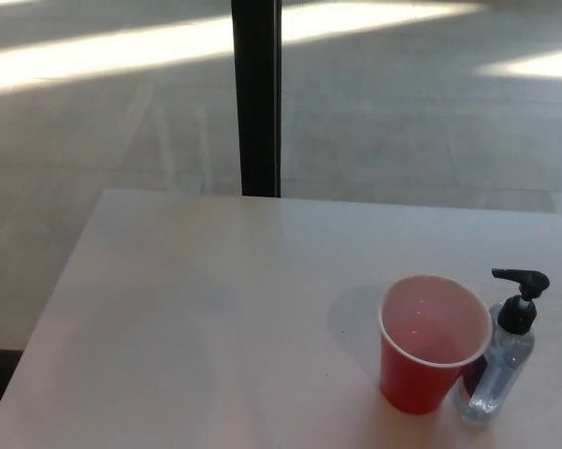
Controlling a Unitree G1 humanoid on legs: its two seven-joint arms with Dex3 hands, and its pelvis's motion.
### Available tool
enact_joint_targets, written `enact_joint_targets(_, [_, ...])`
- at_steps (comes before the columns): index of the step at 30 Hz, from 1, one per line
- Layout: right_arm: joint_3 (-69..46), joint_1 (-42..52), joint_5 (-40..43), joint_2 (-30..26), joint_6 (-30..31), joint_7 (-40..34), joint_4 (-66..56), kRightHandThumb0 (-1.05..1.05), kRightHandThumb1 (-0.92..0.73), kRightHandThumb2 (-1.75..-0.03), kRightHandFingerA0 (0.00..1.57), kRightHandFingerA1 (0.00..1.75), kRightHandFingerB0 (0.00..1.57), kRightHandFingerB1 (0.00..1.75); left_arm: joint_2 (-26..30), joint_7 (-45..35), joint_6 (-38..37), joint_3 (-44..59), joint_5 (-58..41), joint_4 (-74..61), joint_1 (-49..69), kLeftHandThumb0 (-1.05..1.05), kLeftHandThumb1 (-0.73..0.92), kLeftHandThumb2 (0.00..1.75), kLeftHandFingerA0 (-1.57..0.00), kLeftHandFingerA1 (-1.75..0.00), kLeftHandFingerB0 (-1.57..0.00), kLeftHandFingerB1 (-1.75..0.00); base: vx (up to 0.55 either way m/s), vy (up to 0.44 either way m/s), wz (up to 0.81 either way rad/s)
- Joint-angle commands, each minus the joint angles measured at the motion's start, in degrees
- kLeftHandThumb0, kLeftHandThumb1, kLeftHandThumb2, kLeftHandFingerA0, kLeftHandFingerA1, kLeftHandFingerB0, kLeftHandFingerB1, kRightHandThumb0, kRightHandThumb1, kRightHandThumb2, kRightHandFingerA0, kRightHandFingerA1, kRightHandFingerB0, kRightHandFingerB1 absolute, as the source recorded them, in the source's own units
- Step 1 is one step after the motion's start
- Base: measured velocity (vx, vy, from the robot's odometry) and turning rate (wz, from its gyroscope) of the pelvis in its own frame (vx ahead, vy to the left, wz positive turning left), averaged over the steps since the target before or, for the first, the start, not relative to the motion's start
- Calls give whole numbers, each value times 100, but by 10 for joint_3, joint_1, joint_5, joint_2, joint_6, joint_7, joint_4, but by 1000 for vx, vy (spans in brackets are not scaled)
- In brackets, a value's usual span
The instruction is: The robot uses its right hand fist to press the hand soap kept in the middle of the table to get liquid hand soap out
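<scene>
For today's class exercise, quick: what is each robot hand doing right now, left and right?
Left robot hand: not in view, so its state cannot be told.
Right robot hand: not in view either, so its state cannot be told.

No text can be read on anything here.
</scene>
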Motion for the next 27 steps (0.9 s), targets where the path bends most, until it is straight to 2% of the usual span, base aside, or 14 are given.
enact_joint_targets(1, [-63, 101, -71, 55, -221, -104, 178, -41, -69, -65, 93, 173, 71, 63, 16, 2, -1, 8, -10, -5, 2, -19, 36, 86, -79, -94, -53, -76, 0, 0, 0])
enact_joint_targets(3, [-51, 110, -77, 70, -239, -125, 230, -43, -73, -62, 87, 116, 57, 57, 18, 3, -4, 6, -7, 6, -4, -19, 36, 85, -78, -93, -53, -76, 0, 0, 0])
enact_joint_targets(4, [-47, 109, -75, 72, -239, -127, 238, -43, -73, -62, 87, 116, 57, 57, 18, 3, -8, 4, -5, 5, -4, -19, 36, 85, -78, -93, -53, -76, 0, 0, 0])
enact_joint_targets(6, [-29, 107, -84, 77, -248, -141, 272, -43, -74, -62, 90, 92, 56, 51, 15, -2, -2, 12, -14, -13, 3, -18, 35, 88, -78, -95, -56, -79, 0, 0, 0])
enact_joint_targets(7, [-27, 105, -83, 76, -251, -142, 277, -43, -74, -62, 90, 92, 56, 51, 14, -3, -2, 12, -16, -14, 3, -18, 35, 88, -78, -95, -56, -79, 0, 0, 0])
enact_joint_targets(9, [-14, 107, -82, 103, -250, -142, 284, -41, -75, -61, 85, 98, 70, 82, 15, 4, -1, 7, -9, -10, 0, -19, 37, 85, -80, -95, -58, -78, 0, 0, 0])
enact_joint_targets(12, [12, 110, -85, 140, -236, -127, 289, -35, -73, -62, 75, 116, 66, 80, 17, 0, 3, 7, -9, -11, -4, -21, 38, 85, -79, -93, -58, -78, 0, 0, 0])
enact_joint_targets(16, [36, 119, -76, 174, -238, -91, 301, -34, -71, -61, 72, 117, 51, 68, 16, 1, 2, 7, -9, -19, -3, -21, 37, 85, -80, -94, -59, -79, 0, 0, 0])
enact_joint_targets(18, [65, 131, -93, 190, -234, -88, 292, -40, -74, -61, 76, 92, 59, 69, 15, 5, 8, 7, -8, -22, -1, -21, 37, 84, -79, -95, -59, -79, 0, 0, 0])
enact_joint_targets(19, [72, 131, -95, 197, -232, -94, 290, -40, -72, -60, 85, 98, 61, 68, 16, 4, 10, 8, -9, -22, -1, -21, 37, 85, -78, -94, -58, -78, 0, 0, 0])
enact_joint_targets(20, [83, 133, -97, 203, -231, -84, 294, -38, -56, -99, 78, 92, 67, 79, 18, 4, 11, 9, -9, -20, -1, -20, 38, 86, -78, -92, -56, -77, 0, 0, 0])
enact_joint_targets(21, [90, 135, -96, 208, -236, -79, 296, -40, -75, -62, 79, 83, 66, 67, 19, 4, 10, 8, -8, -17, -1, -21, 38, 84, -78, -91, -56, -76, 0, 0, 0])
enact_joint_targets(26, [108, 146, -85, 226, -250, -63, 290, -40, -72, -61, 79, 91, 70, 66, 20, -7, 0, 8, -8, -14, 2, -21, 37, 86, -78, -92, -57, -77, 0, 0, 0])
enact_joint_targets(27, [110, 160, -80, 234, -251, -49, 268, -39, -62, -58, 88, 90, 76, 82, 18, 0, 4, 7, -6, -13, 2, -22, 37, 84, -79, -93, -58, -78, 0, 0, 0])
